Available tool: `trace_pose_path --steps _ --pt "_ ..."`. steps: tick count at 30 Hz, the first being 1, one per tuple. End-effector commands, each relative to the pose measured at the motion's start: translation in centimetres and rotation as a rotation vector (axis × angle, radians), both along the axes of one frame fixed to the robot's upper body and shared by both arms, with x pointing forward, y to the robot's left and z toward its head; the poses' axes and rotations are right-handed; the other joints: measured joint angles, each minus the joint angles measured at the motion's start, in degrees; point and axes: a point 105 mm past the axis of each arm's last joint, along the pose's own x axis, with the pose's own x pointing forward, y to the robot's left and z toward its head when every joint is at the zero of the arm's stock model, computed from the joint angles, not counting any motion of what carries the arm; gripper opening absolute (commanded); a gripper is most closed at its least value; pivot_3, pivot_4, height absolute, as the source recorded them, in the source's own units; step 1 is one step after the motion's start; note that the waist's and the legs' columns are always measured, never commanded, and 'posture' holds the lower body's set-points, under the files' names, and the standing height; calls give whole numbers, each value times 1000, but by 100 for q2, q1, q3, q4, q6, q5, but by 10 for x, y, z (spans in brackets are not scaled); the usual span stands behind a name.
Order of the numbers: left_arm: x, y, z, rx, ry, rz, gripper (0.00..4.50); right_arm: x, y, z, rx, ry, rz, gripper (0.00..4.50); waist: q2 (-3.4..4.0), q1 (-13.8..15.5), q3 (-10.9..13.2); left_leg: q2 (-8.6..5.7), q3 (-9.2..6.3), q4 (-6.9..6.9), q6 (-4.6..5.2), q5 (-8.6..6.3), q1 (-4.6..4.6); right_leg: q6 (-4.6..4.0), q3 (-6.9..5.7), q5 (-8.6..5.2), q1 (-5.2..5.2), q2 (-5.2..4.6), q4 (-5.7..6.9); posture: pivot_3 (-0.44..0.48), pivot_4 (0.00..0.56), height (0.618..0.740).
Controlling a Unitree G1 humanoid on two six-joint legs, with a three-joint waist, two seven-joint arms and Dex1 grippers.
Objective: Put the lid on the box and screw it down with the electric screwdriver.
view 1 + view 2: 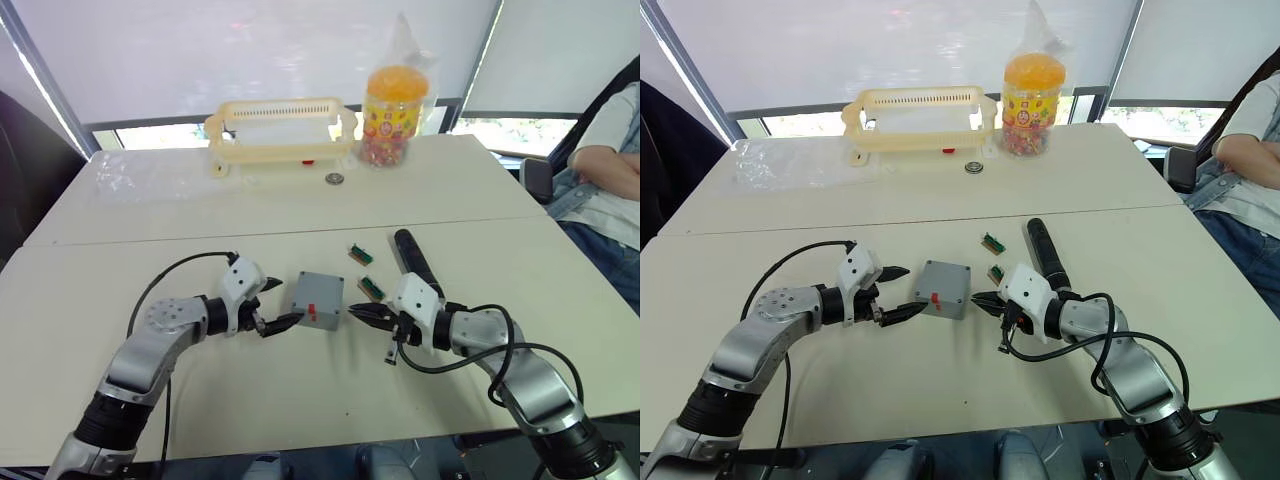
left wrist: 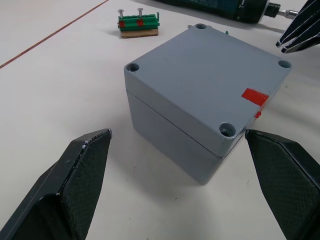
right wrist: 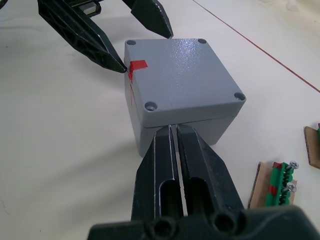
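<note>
The grey box (image 1: pixel 318 300) stands mid-table with the lid (image 2: pixel 210 80) lying flush on top. A red tape mark crosses one lid edge. My left gripper (image 1: pixel 283 302) is open on the box's left side, one fingertip right by the taped corner, the other standing off the far corner. My right gripper (image 1: pixel 352 309) is shut with nothing in it, its tips (image 3: pixel 175 127) right at the box's right wall. The black electric screwdriver (image 1: pixel 412 258) lies on the table just behind my right gripper.
Two small green screw holders (image 1: pixel 360 253) (image 1: pixel 372 288) lie right of the box. At the back stand a yellow basket (image 1: pixel 280 130), a candy jar (image 1: pixel 393 115) and a coin (image 1: pixel 334 179). A person (image 1: pixel 605 170) sits at the far right.
</note>
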Motion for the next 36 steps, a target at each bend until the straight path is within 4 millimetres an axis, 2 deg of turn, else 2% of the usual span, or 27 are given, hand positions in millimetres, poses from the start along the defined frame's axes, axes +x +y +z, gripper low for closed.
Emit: trace_pose_path --steps 1,6,10,15,18,21,25,28,32,36 --pt "-7 2 12 -22 -19 -22 4418 1 3 9 11 -43 14 78 0 -1 0 0 0 0 0 0 0 0 0 0 0 0 0 0 150 740" --pt "-24 24 21 -6 48 -37 4418 1 -6 19 67 -30 -9 78 0 -20 0 4 0 -1 2 -1 0 0 0 0 -3 2 2 0 150 740" --pt "-23 52 47 -16 41 25 4418 4 -21 44 191 8 -59 78 1 3 0 4 -3 -1 2 -1 -1 -1 -2 -1 -2 3 2 0 150 740" --pt "-26 54 73 -35 18 14 4418 1 -35 64 254 85 -78 78 0 7 1 1 -3 1 2 -1 -2 -1 -2 -1 0 0 -1 0 150 740" --pt "-31 53 81 -55 43 -24 4500 -1 -45 72 232 117 -88 936 0 -1 1 2 -2 0 3 -2 -4 -1 -2 -1 -1 0 -2 0 150 740" --pt "-34 51 80 -81 45 -21 4500 1 -54 76 272 134 -142 2316 0 -21 1 3 2 -1 5 -3 0 -2 -1 -1 -1 0 -1 0 150 740" --pt "-38 49 73 -93 30 25 4500 0 -56 71 327 133 -219 4408 0 -10 1 6 0 -1 7 -4 -2 -1 -1 -1 -1 2 0 0 150 740" --pt "-33 52 71 -74 -8 96 4500 1 -57 68 349 133 -268 4465 0 0 1 6 0 -1 6 -3 -2 -1 1 -1 -2 1 -1 0 150 740" --pt "-9 70 66 90 -95 290 4500 11 -61 77 441 121 -374 4465 0 5 0 2 1 2 6 -3 -1 -5 2 -2 1 0 -1 0 150 740" --pt "-11 64 67 30 -41 225 4500 6 -56 75 433 150 -358 4465 0 2 1 2 -1 1 7 -4 -4 -3 -1 -1 0 2 -4 0 150 740"
